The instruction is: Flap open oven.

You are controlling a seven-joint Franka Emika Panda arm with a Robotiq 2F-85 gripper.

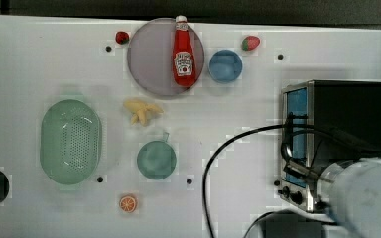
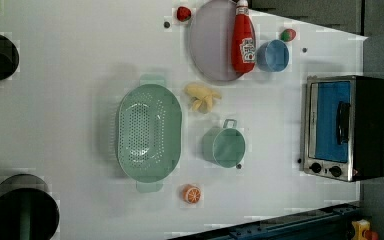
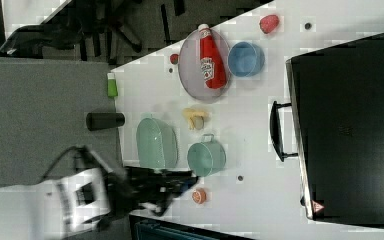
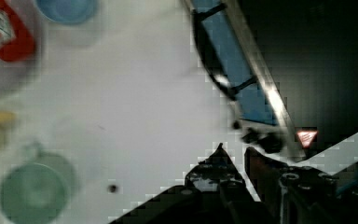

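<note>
the white tabletop (image 1: 39, 59) runs wide across the top view, and the oven (image 1: 337, 134) sits hard against the top view's right edge, so little room is left behind it. in front of its door lies a bare stretch of tabletop, crossed only by my black cable (image 1: 213, 163); past that bare stretch, toward the top view's left, stand the green cup (image 1: 156, 159), the banana (image 1: 142, 111) and the green colander (image 1: 71, 141).

the oven's long axis runs up and down in the top view, with its blue glass door (image 2: 332, 120) facing the top view's left. the door is shut, its dark bar handle (image 2: 343, 121) lying along that same axis, and the two black knobs (image 2: 325, 169) sit at the lower end in the left view.

my claw (image 4: 233, 156) shows narrow, the tips close together and holding nothing. it hangs off the knob end of the oven, apart from the handle (image 4: 214, 65) and not touching the door.
</note>
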